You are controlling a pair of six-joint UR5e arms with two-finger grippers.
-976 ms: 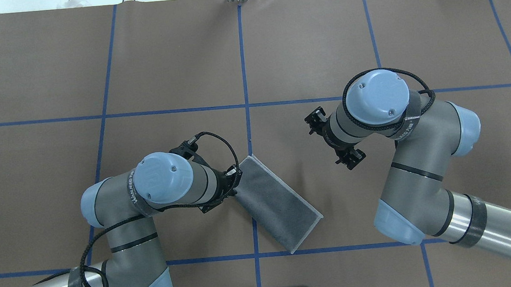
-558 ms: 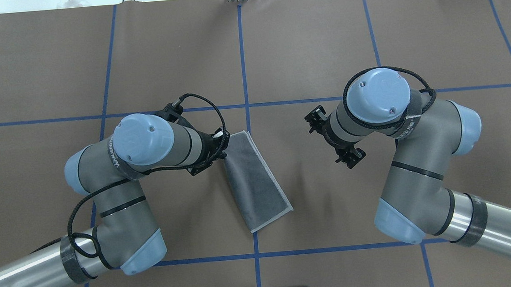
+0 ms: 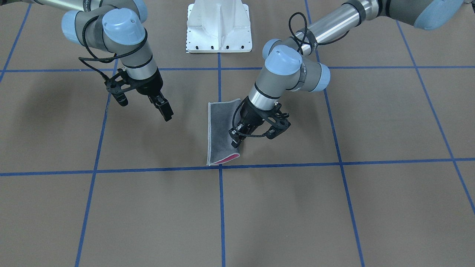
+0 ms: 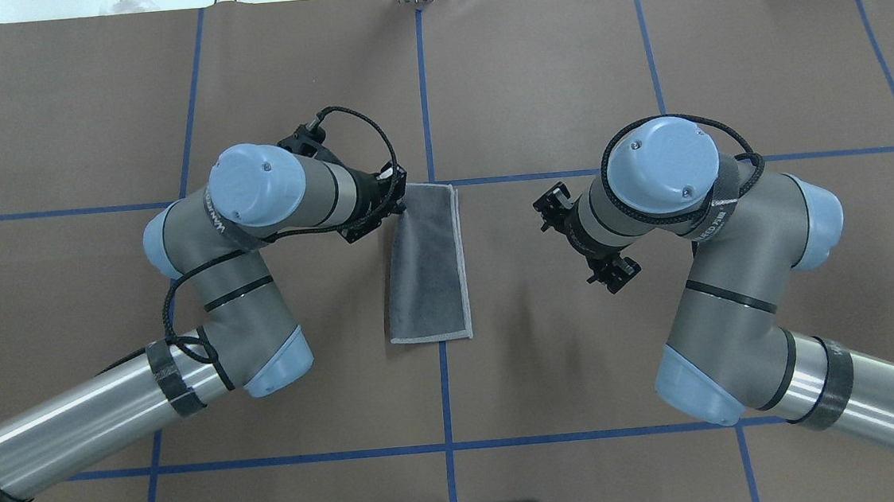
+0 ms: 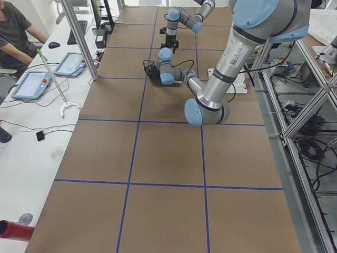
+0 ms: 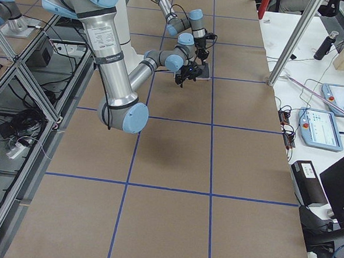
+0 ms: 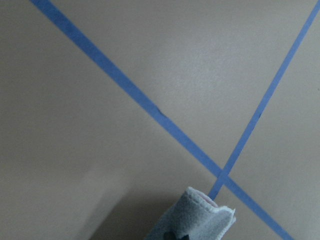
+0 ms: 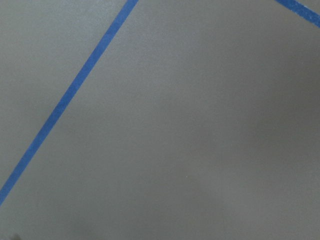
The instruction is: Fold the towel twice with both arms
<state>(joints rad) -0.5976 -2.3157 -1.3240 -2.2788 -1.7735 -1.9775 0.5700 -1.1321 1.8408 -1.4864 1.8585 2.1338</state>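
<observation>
Brown tabletop [image 4: 561, 74], gridded with blue tape [image 4: 423, 85], gives you open surface on every side of the work, its far edge well beyond both arms. Your left arm [image 4: 253, 218] reaches to the middle; your right arm [image 4: 735, 260] hangs well apart from it. Between them the towel [image 4: 428, 268] lies as a folded strip along the centre line, dark grey up, with a pale border. Only the front-facing view shows you pink, at the raised end. The left gripper [image 3: 236, 142] pinches that corner; the right gripper [image 3: 144, 109] hovers with jaws spread wide.
</observation>
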